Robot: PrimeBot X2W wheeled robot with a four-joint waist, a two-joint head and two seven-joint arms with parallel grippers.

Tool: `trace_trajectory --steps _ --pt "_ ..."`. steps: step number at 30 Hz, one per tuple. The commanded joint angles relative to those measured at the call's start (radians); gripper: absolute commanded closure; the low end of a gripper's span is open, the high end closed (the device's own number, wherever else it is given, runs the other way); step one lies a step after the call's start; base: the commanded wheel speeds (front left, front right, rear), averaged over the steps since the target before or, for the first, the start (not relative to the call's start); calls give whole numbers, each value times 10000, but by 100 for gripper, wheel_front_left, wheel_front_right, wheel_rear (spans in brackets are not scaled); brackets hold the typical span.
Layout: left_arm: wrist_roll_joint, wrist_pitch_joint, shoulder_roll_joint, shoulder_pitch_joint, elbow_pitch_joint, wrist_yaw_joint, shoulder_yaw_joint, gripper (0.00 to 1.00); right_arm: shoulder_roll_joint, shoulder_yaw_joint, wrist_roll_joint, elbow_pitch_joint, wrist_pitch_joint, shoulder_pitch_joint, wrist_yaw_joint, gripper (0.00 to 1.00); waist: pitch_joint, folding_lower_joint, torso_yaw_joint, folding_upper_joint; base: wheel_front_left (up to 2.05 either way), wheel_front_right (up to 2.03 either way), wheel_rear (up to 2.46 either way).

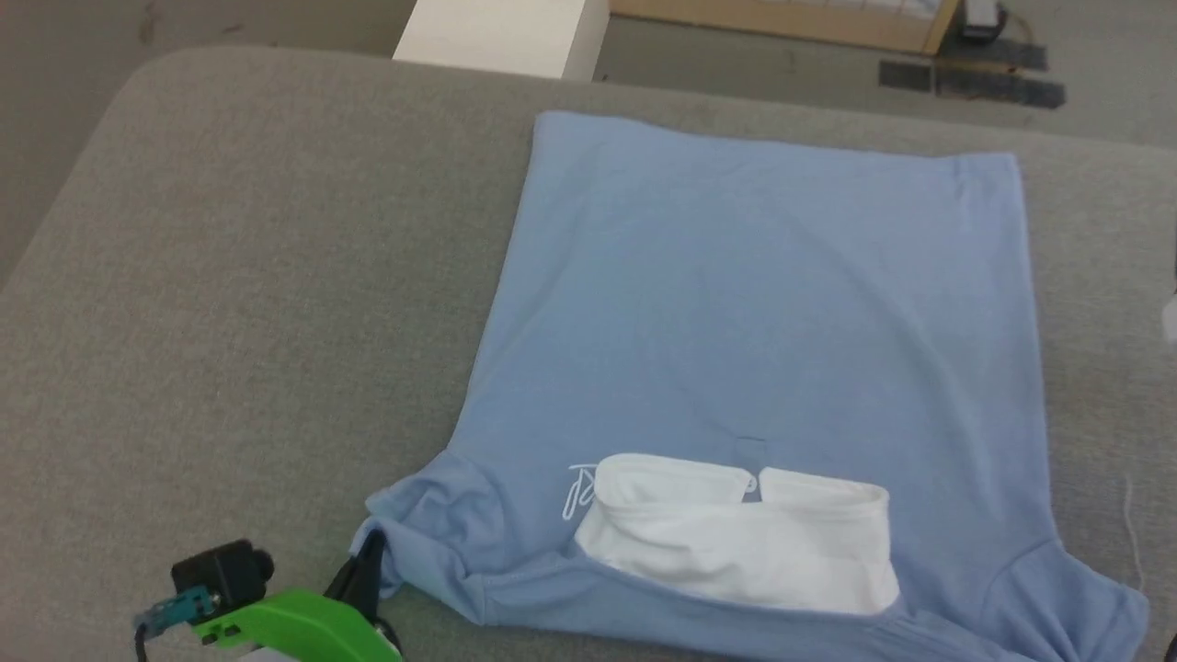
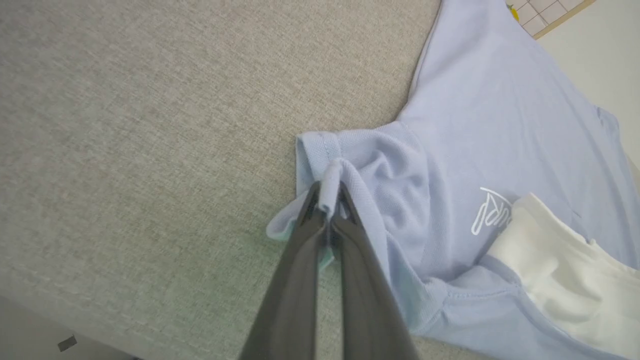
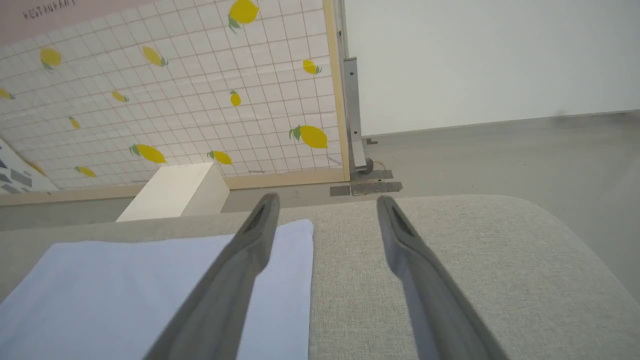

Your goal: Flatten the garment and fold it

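The garment point(image 1: 763, 322), a light blue T-shirt, lies spread on the grey cushioned surface point(image 1: 239, 276), hem at the far side, white collar section point(image 1: 736, 533) and pale outlined logo point(image 1: 579, 492) near me. My left gripper point(image 2: 327, 197) is shut on a pinch of the bunched near-left sleeve point(image 2: 350, 170); in the head view that gripper point(image 1: 368, 561) shows at the sleeve's edge behind its green mount. My right gripper point(image 3: 325, 205) stands open above the surface, nothing between its fingers, pointing toward the far edge.
A white block point(image 1: 506, 37) stands on the floor beyond the surface's far edge, with a lemon-patterned tiled panel point(image 3: 175, 90) behind it. Bare grey surface stretches to the left of the garment. The near-right sleeve point(image 1: 1085, 598) lies crumpled at the lower right.
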Motion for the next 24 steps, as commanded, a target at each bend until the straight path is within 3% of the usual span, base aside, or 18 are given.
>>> trace_trajectory --steps 1,10,22,24 --pt "-18 -127 -66 -274 -37 -114 -85 100 -145 -54 -138 387 314 -532 -13 0 1052 0 798 0 0 0 0" --pt "-123 -618 -223 -943 29 -453 -498 100 -966 -95 -1018 1741 3266 -3309 -13 0 2874 0 1481 0 0 0 0" --pt "-92 -1002 -323 -1347 204 -543 -927 100 -992 -615 -2228 1034 6754 -4680 -13 0 4121 0 1728 0 0 0 0" --pt "-83 -1029 -330 -1409 244 -543 -979 100 -968 -660 -2400 753 7289 -4648 -13 29 4150 0 1745 0 0 0 0"
